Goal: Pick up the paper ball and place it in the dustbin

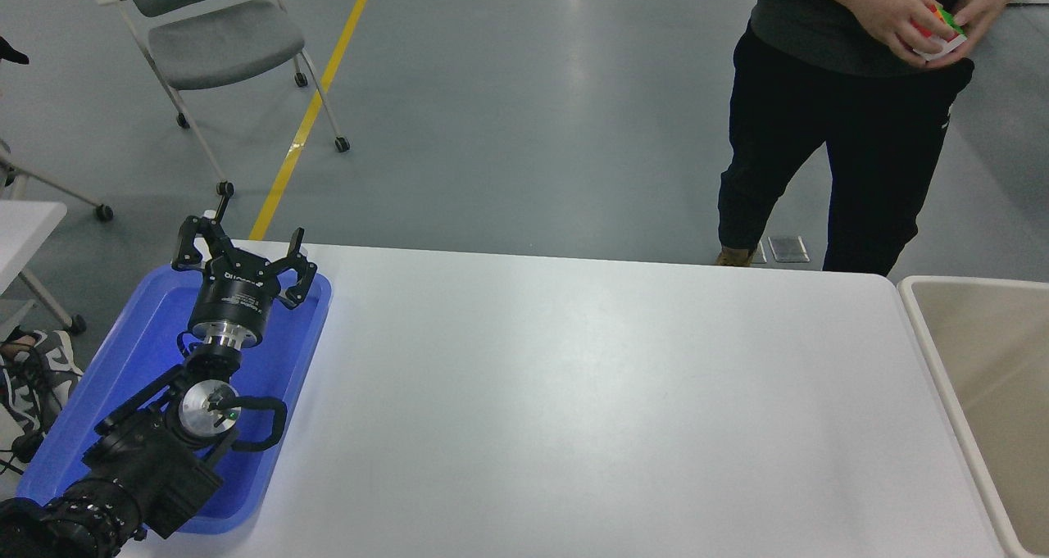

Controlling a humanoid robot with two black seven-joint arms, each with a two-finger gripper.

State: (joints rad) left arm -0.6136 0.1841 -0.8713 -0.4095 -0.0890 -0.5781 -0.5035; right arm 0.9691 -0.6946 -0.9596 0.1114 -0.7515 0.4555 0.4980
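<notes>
The dustbin [918,312] stands off the table's right end, with an off-white rounded rim and a beige inside; only its left part shows. No paper ball shows on the table or in the visible part of the dustbin. My left gripper [240,251] is parked at the lower left above the blue tray, fingers spread open and empty. My right arm and gripper are out of view.
A blue plastic tray [139,337] lies at the table's left end under the left arm. A person [828,132] stands at the far right side, turning a coloured cube [941,35] in both hands. A grey chair [205,42] stands on the floor beyond.
</notes>
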